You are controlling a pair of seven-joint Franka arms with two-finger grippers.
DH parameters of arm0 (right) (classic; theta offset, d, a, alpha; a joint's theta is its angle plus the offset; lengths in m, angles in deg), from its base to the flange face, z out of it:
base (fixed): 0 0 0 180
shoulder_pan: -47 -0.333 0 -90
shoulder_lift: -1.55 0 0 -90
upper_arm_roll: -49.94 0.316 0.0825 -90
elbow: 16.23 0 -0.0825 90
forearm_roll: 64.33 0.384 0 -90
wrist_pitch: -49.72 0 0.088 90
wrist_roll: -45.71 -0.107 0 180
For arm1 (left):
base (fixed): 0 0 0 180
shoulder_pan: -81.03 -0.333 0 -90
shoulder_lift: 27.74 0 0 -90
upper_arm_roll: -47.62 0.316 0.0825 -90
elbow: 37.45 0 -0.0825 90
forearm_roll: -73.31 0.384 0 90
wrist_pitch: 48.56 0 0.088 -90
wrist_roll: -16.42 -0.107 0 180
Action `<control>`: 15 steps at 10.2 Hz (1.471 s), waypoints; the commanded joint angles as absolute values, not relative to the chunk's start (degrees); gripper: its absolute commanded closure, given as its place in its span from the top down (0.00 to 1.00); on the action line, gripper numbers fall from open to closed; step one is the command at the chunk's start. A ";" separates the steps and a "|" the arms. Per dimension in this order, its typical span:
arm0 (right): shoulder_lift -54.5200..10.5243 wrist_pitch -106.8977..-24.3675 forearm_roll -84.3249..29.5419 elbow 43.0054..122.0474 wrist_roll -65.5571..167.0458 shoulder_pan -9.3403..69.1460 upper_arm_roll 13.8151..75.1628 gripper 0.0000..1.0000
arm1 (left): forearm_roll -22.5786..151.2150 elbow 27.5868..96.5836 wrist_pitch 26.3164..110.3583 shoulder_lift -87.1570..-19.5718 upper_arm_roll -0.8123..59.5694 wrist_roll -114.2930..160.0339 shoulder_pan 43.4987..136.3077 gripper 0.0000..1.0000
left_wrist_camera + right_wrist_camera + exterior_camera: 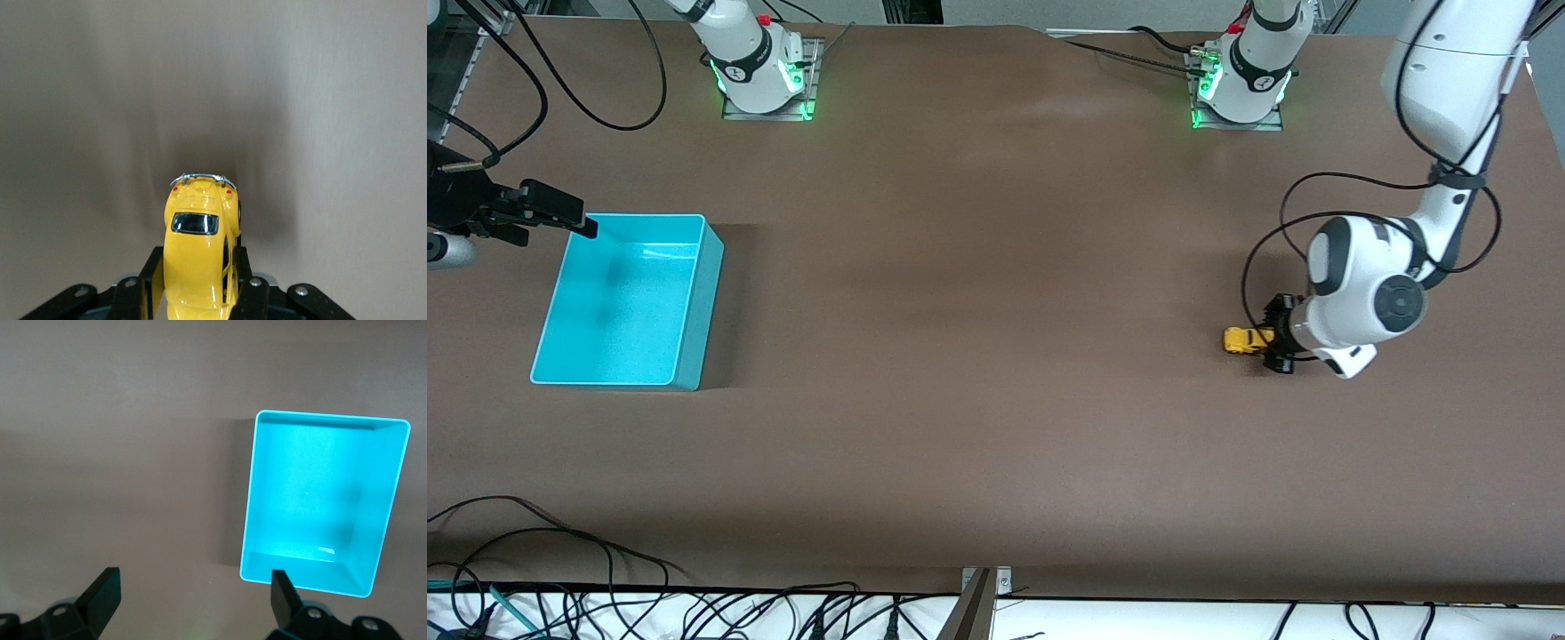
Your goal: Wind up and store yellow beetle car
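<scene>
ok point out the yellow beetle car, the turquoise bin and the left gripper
yellow beetle car (195, 257), left wrist view, on its roof
turquoise bin (710, 277), front view, on its outer side wall
left gripper (1270, 338), front view, midway between its fingertips

yellow beetle car (1243, 340) on table (978, 356), toward left arm's end. left gripper (1276, 335) down at table level, fingers (241, 280) clamped on car's flanks, one each side. bin (627, 302) on table toward right arm's end, well apart from car, nothing in it. right gripper (560, 209) spread wide, over bin's corner farthest from front camera.
</scene>
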State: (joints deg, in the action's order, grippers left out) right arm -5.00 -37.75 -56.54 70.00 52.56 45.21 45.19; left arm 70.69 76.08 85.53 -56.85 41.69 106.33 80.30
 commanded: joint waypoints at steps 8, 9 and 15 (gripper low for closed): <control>-6.00 -38.34 -55.71 69.99 53.36 45.33 45.02 1.00 | 76.37 76.28 86.53 -60.87 42.52 107.83 78.58 0.00; -6.18 -38.34 -55.71 69.99 53.36 45.33 45.02 1.00 | 77.34 76.28 86.61 -61.57 42.52 106.69 77.26 0.00; -6.18 -38.34 -55.71 69.99 53.45 45.51 44.93 1.00 | 84.37 76.10 87.58 -64.12 42.61 103.34 71.20 0.00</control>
State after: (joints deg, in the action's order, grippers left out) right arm -6.33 -38.05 -56.53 70.00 52.63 45.28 45.16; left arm 80.87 76.12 84.79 -57.73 42.34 104.59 72.96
